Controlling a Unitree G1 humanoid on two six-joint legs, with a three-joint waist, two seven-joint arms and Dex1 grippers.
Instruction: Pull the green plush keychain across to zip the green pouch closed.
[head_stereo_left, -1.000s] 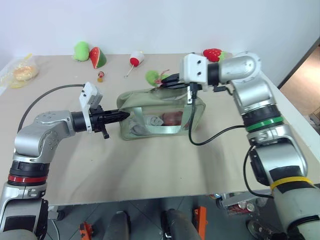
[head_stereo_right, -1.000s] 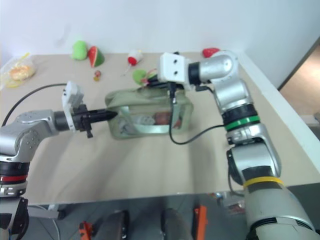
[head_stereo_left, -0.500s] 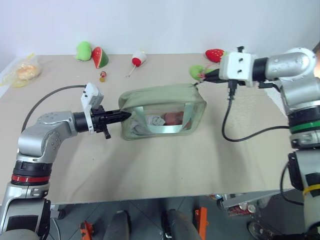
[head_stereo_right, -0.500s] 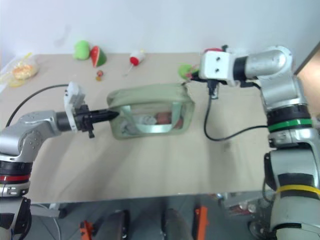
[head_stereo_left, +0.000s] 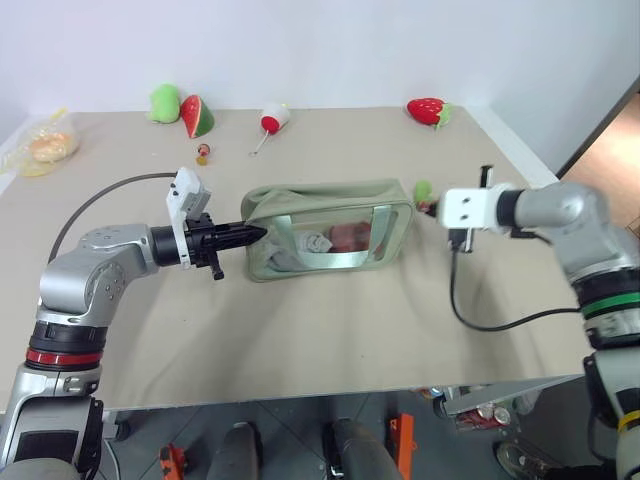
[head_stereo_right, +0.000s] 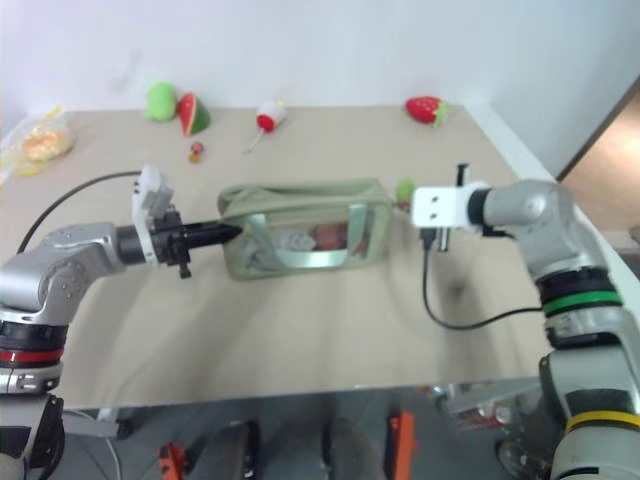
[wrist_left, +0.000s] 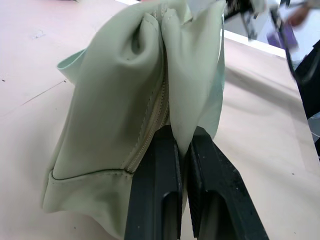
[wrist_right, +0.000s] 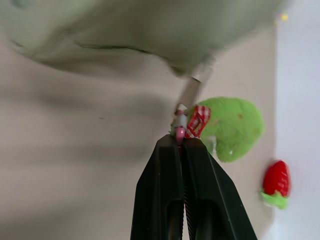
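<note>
Your right gripper (wrist_right: 181, 142) is clamped shut on the short red-and-white cord of the green plush keychain (wrist_right: 231, 127), right at the metal link to the zip pull. The fuzzy green bit hangs just past the fingertips, off the pouch's right end; you can spot it in the head view too (head_stereo_left: 424, 190), between the pouch and your right wrist.

Your left gripper (wrist_left: 181, 165) is closed as well, fingers (wrist_left: 155, 190) pinching a fold of fabric at the left end of the green pouch (head_stereo_left: 325, 225), next to the zip line. The cream zipper runs up from that pinch along the end seam.

The pouch sits upright on the tan table (head_stereo_left: 300, 330), mid-table, clear window facing you with small items inside. The top looks drawn together along its length from the head view; I can't tell whether the last bit at the right end is fully zipped.

Along the far edge of the table, well apart from the pouch: green plush blob (head_stereo_left: 163, 101), watermelon slice plush (head_stereo_left: 196, 116), strawberry plush (head_stereo_left: 427, 110).
</note>
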